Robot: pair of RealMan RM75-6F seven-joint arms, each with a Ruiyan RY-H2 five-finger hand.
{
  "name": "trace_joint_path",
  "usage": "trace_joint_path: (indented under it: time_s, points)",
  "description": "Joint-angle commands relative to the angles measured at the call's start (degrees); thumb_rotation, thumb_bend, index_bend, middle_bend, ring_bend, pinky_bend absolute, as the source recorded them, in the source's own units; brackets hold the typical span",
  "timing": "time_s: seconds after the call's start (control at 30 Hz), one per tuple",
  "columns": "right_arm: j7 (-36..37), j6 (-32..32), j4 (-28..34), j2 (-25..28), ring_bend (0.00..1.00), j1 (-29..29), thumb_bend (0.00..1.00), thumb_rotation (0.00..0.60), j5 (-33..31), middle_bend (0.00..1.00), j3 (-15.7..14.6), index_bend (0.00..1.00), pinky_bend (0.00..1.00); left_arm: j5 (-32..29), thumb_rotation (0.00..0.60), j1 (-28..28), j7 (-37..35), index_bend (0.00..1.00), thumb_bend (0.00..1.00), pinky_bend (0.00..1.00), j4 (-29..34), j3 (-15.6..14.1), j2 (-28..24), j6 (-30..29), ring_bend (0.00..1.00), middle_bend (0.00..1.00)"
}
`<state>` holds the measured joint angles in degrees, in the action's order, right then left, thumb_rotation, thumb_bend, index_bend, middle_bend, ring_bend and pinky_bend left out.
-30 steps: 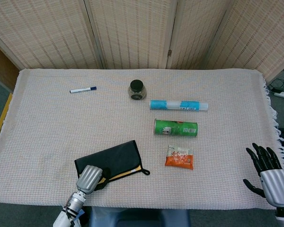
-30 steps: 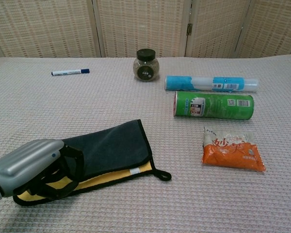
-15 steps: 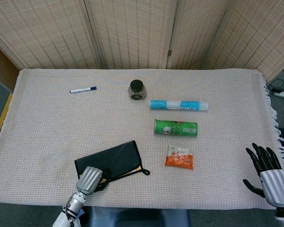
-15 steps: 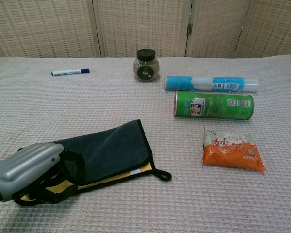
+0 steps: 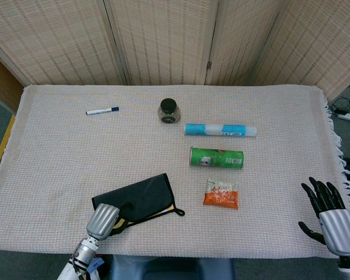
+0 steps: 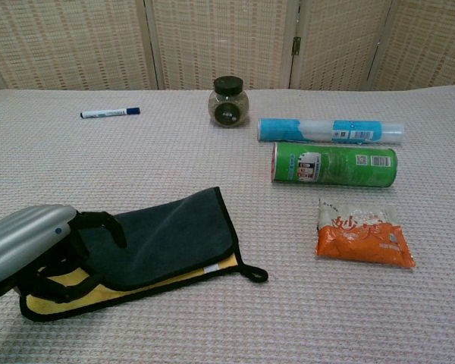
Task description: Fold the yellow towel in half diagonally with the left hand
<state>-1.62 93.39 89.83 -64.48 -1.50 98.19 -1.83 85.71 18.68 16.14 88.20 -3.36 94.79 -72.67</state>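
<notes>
The yellow towel [image 6: 136, 258] lies at the lower left of the frame, one towel, already doubled over with its dark side up (long way running left to right). The left hand [image 6: 26, 250] sits right at its left end, fingers curled near the edge; I cannot tell if it pinches the cloth. The right hand [image 5: 332, 219] is far off at the lower right, fingers spread and holding nothing.

The towel [image 6: 159, 246] lay folded at the table's near left, the left hand [image 6: 26, 250] at its left end. Right of it lay the snack packet [image 6: 364, 235], behind that the can [image 6: 334, 164], then the tube [image 6: 330, 130]. The jar [image 6: 228, 101] and marker [image 6: 110, 112] sat farthest back.
</notes>
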Motion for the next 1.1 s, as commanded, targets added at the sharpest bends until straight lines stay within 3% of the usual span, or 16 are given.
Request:
trace_joint_path:
  time_s: [0.03, 0.37, 0.73, 1.1]
  points:
    - [0.19, -0.08, 0.09, 0.07, 0.0, 0.02, 0.25, 0.6, 0.16, 0.0, -0.15, 0.0, 0.0, -1.27, 0.6, -0.4, 1.23, 0.4, 0.43, 1.0, 1.28, 0.52, -1.91, 0.02, 1.0, 1.0]
    - [-0.35, -0.94, 0.13, -0.16, 0.0, 0.4, 0.25, 0.6, 0.07, 0.0, -0.15, 0.0, 0.0, -2.44, 0.6, -2.26, 2.98, 0.41, 0.43, 1.0, 5.89, 0.87, -6.81, -2.04, 1.0, 1.0]
    - [-0.8, -1.4, 0.21, -0.45, 0.0, 0.61, 0.25, 0.6, -0.17, 0.0, -0.07, 0.0, 0.0, -4.14, 0.6, -1.25, -2.82, 0.4, 0.43, 1.0, 2.95, 3.0, -6.19, 0.73, 1.0, 1.0]
    - [0.08, -1.73, -0.1, -0.17, 0.0, 0.52, 0.25, 0.6, -1.13, 0.0, -0.03, 0.0, 0.0, -3.04, 0.6, 2.35, -3.98, 0.24, 0.47, 1.0, 2.73, 2.79, -2.75, 6.79, 1.0, 1.0]
